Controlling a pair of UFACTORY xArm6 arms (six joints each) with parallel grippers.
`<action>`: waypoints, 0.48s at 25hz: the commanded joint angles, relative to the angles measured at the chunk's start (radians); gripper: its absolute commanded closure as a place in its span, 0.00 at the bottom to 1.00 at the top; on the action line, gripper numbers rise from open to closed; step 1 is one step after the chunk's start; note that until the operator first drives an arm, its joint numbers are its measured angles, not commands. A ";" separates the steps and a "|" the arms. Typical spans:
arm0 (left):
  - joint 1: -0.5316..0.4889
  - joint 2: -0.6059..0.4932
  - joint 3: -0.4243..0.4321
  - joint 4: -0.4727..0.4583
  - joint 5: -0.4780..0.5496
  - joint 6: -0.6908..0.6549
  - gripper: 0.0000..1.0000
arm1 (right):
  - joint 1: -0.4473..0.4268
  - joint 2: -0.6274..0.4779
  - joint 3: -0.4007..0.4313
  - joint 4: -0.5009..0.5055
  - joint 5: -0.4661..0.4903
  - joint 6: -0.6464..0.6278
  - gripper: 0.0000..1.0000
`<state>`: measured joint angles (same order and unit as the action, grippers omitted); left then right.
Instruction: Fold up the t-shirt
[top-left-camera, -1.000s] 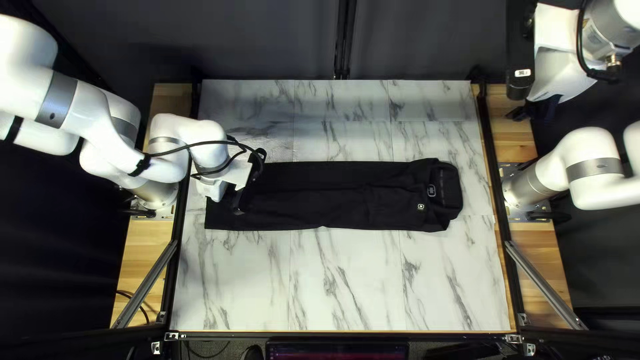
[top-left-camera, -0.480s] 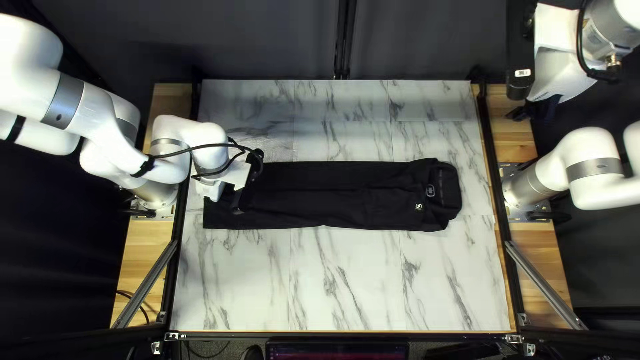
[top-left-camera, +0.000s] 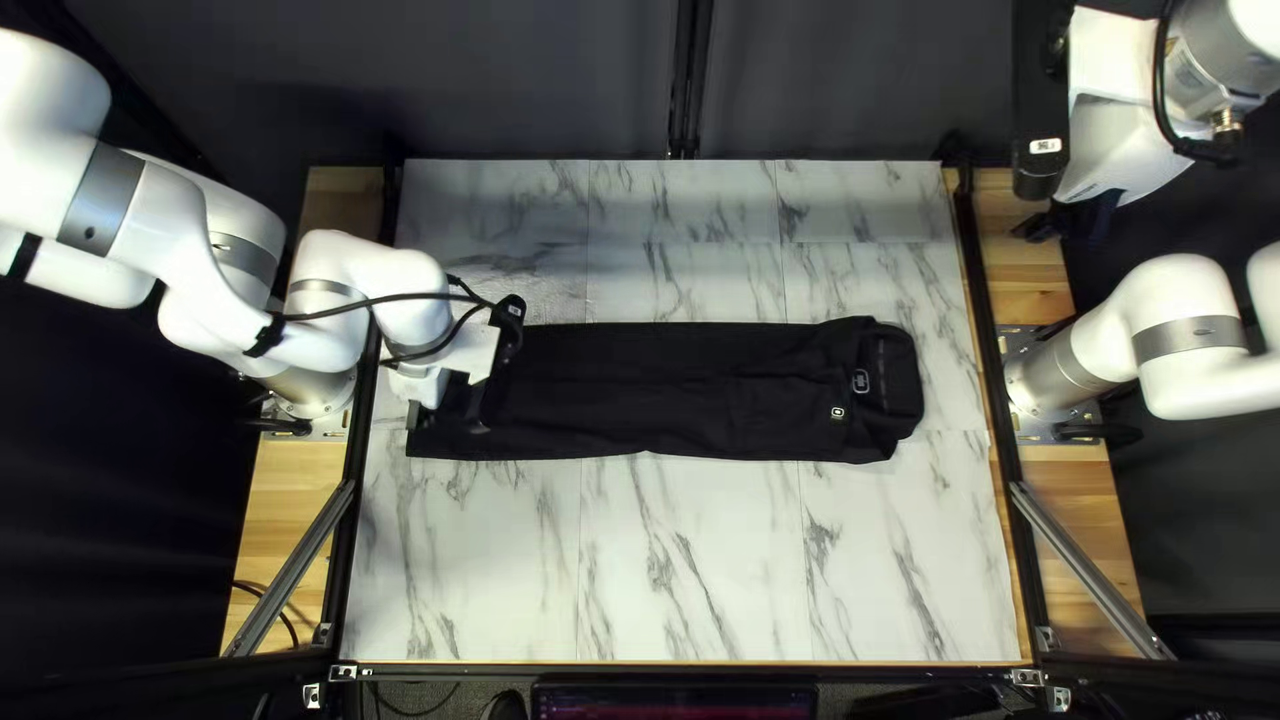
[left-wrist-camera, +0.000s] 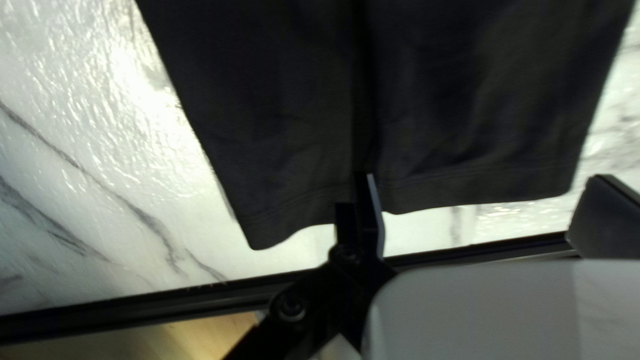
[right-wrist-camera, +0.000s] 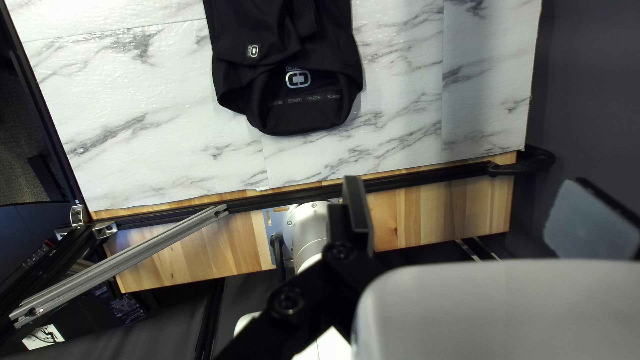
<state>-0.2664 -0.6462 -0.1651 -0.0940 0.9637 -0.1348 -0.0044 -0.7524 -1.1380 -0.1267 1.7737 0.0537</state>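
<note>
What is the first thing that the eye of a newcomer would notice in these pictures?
Probably the black shirt, a long dark strip across the marble-patterned tabletop. Next might come the light logo inside its collar, toward the right of the top left view, and my left gripper, its fingers open by the hem at the opposite end.

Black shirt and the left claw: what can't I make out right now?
- Inner layers of the shirt: hidden by its top layer in every view.
- Collar end: cut off by the left wrist view's edge.
- Hem: cut off by the right wrist view's edge.
- Whether the left claw touches cloth: the left wrist view looks along it; in the top left view, black blends with black.
</note>
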 commanded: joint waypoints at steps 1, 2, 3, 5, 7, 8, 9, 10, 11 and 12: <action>-0.118 0.043 -0.017 -0.002 -0.041 -0.147 0.00 | 0.000 0.000 0.000 0.000 0.000 0.000 0.00; -0.151 0.076 -0.034 0.007 -0.043 -0.204 0.00 | 0.000 0.000 0.000 0.000 0.000 0.000 0.00; -0.182 0.115 -0.054 0.015 -0.043 -0.259 0.00 | 0.000 0.000 0.000 0.000 0.000 0.000 0.00; -0.231 0.193 -0.092 0.028 -0.042 -0.347 0.00 | 0.000 0.000 0.000 0.000 0.000 0.000 0.00; -0.250 0.235 -0.101 0.037 -0.048 -0.383 0.00 | 0.000 0.000 0.000 0.000 0.000 0.000 0.00; -0.252 0.243 -0.096 0.039 -0.053 -0.387 0.00 | 0.000 0.000 0.000 0.000 0.000 0.000 0.00; -0.253 0.244 -0.089 0.040 -0.060 -0.386 0.00 | 0.000 0.000 0.000 0.000 0.000 0.000 0.00; -0.256 0.236 -0.071 0.043 -0.076 -0.383 0.00 | 0.000 0.000 0.000 0.000 0.000 0.000 0.00; -0.258 0.231 -0.059 0.045 -0.087 -0.382 0.00 | 0.000 0.000 0.000 0.000 0.000 0.000 0.00; -0.260 0.223 -0.042 0.046 -0.101 -0.380 0.00 | 0.000 0.000 0.000 0.000 0.000 0.000 0.00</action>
<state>-0.5195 -0.4123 -0.2359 -0.0534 0.8908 -0.5150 -0.0044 -0.7524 -1.1380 -0.1267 1.7737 0.0537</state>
